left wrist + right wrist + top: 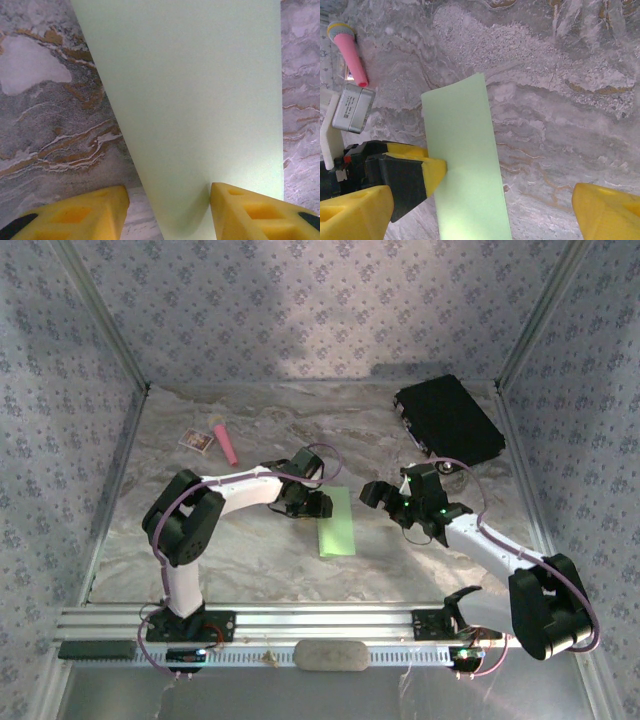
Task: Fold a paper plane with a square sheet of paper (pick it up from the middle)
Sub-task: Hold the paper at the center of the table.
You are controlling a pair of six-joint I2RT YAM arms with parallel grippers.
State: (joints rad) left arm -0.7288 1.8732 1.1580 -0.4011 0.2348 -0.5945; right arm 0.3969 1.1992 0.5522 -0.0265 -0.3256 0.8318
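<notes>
- Running along the near edge, a metal rail (pixel 300 620) is carrying both arm bases, with a grey pad (pixel 330 653) lying just in front of it.
- Past the rail, the narrow sheet of paper (pixel 336 523) is lying flat on the marble table (pixel 250 570), showing as a long lime-green rectangle between the two grippers.
- The left gripper (pixel 308 504) is reaching down at the paper's left edge. Its jaws are standing roughly half parted, one yellow finger (pixel 255 212) sitting over the paper and the other finger (pixel 75 215) over bare table, so nothing is being pinched.
- The right gripper (pixel 378 494) is hovering just right of the paper with its jaws spread wide, holding nothing.
- Farther back on the left, a pink stick (pixel 226 443) with a yellow tip is lying beside a small white card (pixel 196 441).
- At the far right, a black case (pixel 448 418) is sitting near the back wall.
</notes>
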